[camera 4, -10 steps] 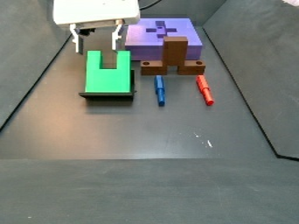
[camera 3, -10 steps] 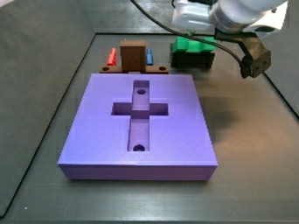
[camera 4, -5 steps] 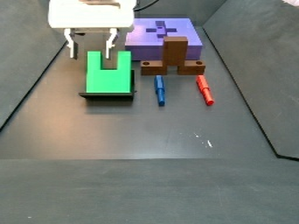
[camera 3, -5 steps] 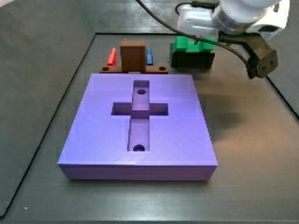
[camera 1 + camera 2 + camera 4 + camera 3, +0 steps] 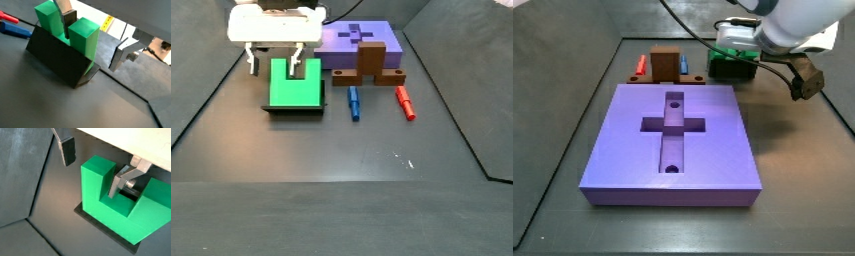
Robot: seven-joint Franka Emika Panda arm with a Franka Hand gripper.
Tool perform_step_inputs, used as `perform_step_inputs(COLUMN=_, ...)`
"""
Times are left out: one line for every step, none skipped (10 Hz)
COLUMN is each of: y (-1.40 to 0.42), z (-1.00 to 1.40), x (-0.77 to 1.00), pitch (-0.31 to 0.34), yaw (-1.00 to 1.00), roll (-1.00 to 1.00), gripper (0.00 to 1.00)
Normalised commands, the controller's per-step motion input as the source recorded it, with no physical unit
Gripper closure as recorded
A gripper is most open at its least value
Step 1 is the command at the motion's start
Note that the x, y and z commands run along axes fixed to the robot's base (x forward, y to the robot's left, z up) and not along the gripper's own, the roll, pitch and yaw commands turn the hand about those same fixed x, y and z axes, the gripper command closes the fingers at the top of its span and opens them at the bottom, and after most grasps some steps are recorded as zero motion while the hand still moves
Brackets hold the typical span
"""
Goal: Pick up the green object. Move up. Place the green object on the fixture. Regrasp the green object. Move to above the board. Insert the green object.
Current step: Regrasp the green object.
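The green object (image 5: 294, 90) stands with its two prongs up in the dark fixture (image 5: 294, 109), left of the purple board (image 5: 358, 40). My gripper (image 5: 277, 72) is open and straddles one prong: one finger sits in the notch, the other hangs outside with a gap. Both wrist views show this, the gripper (image 5: 91, 49) around the green object (image 5: 83, 37) in the fixture (image 5: 57, 57), and the gripper (image 5: 92, 170) over the green object (image 5: 143, 208). In a side view the arm hides most of the green object (image 5: 734, 52) behind the board (image 5: 673, 135).
A brown block (image 5: 372, 65) stands against the board's edge, with a blue piece (image 5: 353, 100) and a red piece (image 5: 405, 100) lying in front of it. Dark walls enclose the floor on both sides.
My gripper has come down over the green object, so that one finger now sits in the notch. The green object and the fixture have not moved.
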Motion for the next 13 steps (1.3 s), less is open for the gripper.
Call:
perform_step_inputs(y=0.0, z=0.0, x=0.09, pitch=0.063, yaw=0.26, roll=0.3, gripper=0.0)
perform_step_inputs(y=0.0, z=0.0, x=0.09, pitch=0.083, yaw=0.21, roll=0.21, gripper=0.0)
perform_step_inputs(y=0.0, z=-0.05, x=0.0, pitch=0.0, yaw=0.01, roll=0.06, gripper=0.0)
perform_step_inputs(y=0.0, z=0.0, x=0.0, pitch=0.0, yaw=0.0, roll=0.01, gripper=0.0)
perform_step_inputs(y=0.0, z=0.0, x=0.0, pitch=0.0, yaw=0.0, roll=0.0, gripper=0.0)
perform_step_inputs(y=0.0, z=0.0, x=0.0, pitch=0.0, yaw=0.0, roll=0.0, gripper=1.0)
perform_step_inputs(y=0.0, z=0.0, x=0.0, pitch=0.0, yaw=0.0, roll=0.0, gripper=1.0)
perform_step_inputs(y=0.0, z=0.0, x=0.0, pitch=0.0, yaw=0.0, roll=0.0, gripper=1.0)
perform_step_inputs(y=0.0, z=0.0, x=0.0, pitch=0.0, yaw=0.0, roll=0.0, gripper=1.0)
perform_step_inputs(y=0.0, z=0.0, x=0.0, pitch=0.0, yaw=0.0, roll=0.0, gripper=1.0)
perform_step_inputs(y=0.0, z=0.0, x=0.0, pitch=0.0, yaw=0.0, roll=0.0, gripper=1.0)
perform_step_inputs(y=0.0, z=0.0, x=0.0, pitch=0.0, yaw=0.0, roll=0.0, gripper=1.0)
perform_step_inputs(y=0.0, z=0.0, x=0.0, pitch=0.0, yaw=0.0, roll=0.0, gripper=1.0)
